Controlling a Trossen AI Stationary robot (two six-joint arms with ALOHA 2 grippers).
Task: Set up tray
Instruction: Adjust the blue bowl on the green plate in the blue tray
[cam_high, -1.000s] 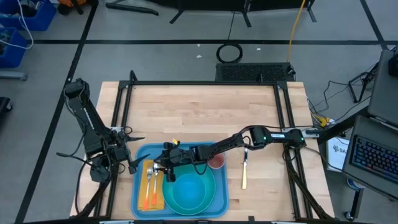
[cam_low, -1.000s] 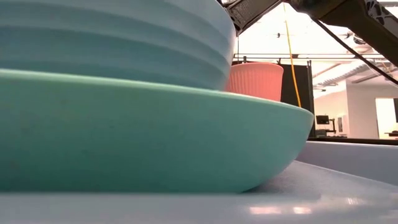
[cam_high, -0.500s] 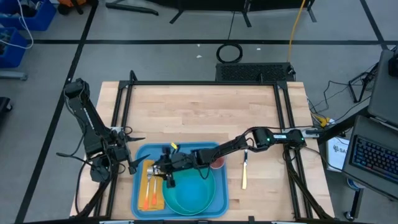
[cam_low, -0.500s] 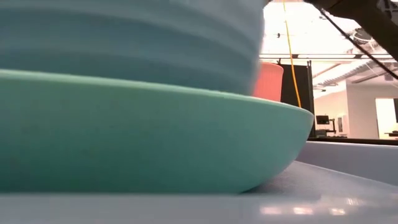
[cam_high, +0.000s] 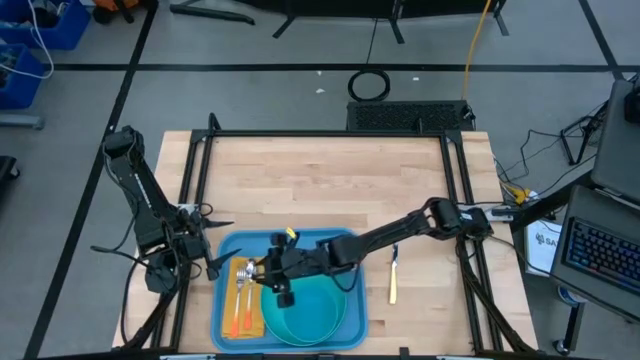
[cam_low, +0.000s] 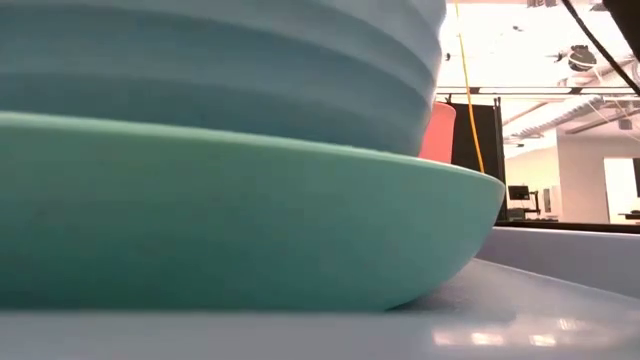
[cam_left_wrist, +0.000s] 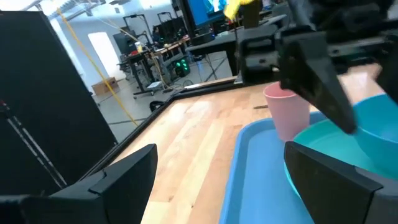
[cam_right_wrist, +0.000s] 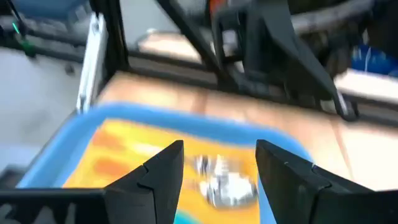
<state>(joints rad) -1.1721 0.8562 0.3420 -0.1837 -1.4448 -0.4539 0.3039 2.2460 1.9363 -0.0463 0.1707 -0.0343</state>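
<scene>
Blue tray (cam_high: 227, 321) lies under open right claw (cam_high: 268, 279); left claw (cam_high: 215, 262) beside.

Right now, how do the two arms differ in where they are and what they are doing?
The right gripper reaches far across over the blue tray, hovering at the edge of the turquoise bowl beside the orange napkin; the left gripper sits off the tray at its left edge. The right arm is stretched out low; the left arm is folded back. Both grippers are open and hold nothing.

Overhead looks straight down; low camera hugs the plate (cam_low: 250, 220); both see it.
</scene>
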